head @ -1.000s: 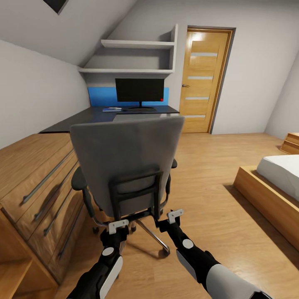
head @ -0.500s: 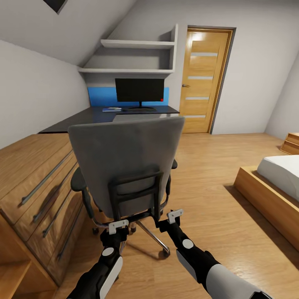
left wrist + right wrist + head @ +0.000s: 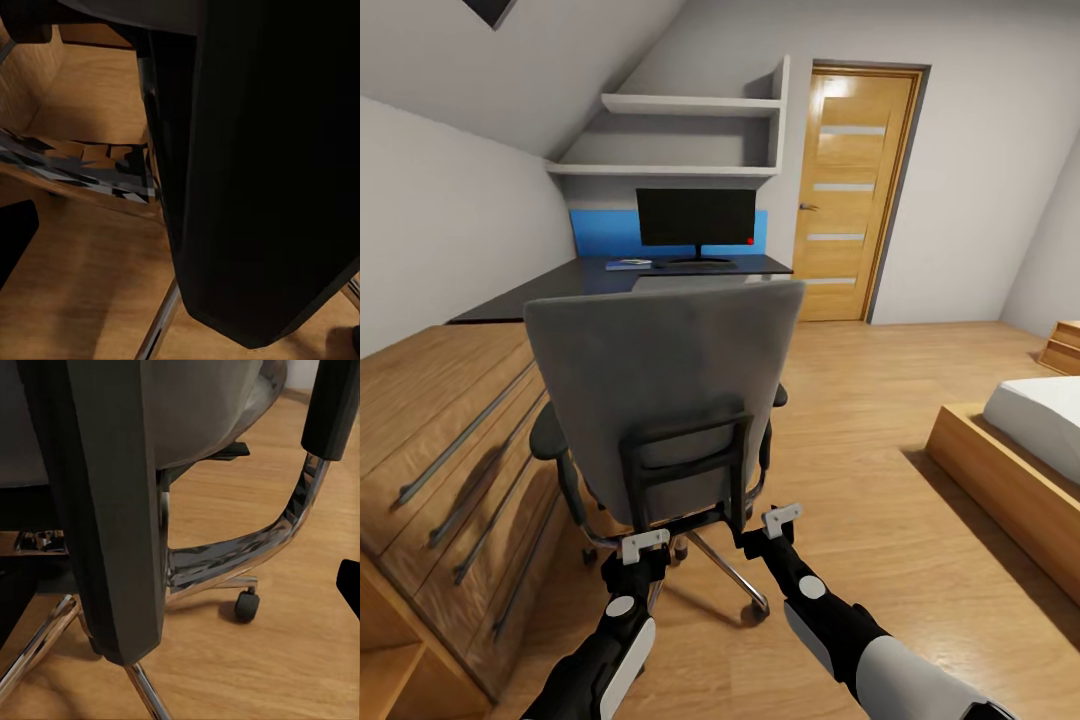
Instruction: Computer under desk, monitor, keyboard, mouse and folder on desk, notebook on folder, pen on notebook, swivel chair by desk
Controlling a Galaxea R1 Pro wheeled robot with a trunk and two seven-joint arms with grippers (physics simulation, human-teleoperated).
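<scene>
The grey swivel chair (image 3: 660, 380) stands right in front of me with its back towards me. My left gripper (image 3: 645, 545) and right gripper (image 3: 780, 520) sit low at its black back frame, one at each upright. In the right wrist view the black upright (image 3: 112, 510) runs between spread fingertips (image 3: 349, 585), clear of both. The left wrist view has the upright (image 3: 262, 187) very close, with one fingertip (image 3: 15, 232) well off it. Beyond the chair is the black desk (image 3: 540, 290) with the monitor (image 3: 697, 220) on it. A flat blue thing, probably the folder (image 3: 628, 264), lies left of the monitor's stand.
A long wooden drawer unit (image 3: 450, 430) runs along the left, close to the chair's armrest. A bed on a wood frame (image 3: 1010, 460) is at the right. Wood floor lies open between them, up to the door (image 3: 855, 190). Wall shelves (image 3: 690, 105) hang above the desk.
The drawer unit and bed have slid towards the picture's edges while the chair keeps its place between my grippers, so I and the chair have rolled slightly forward towards the desk.
</scene>
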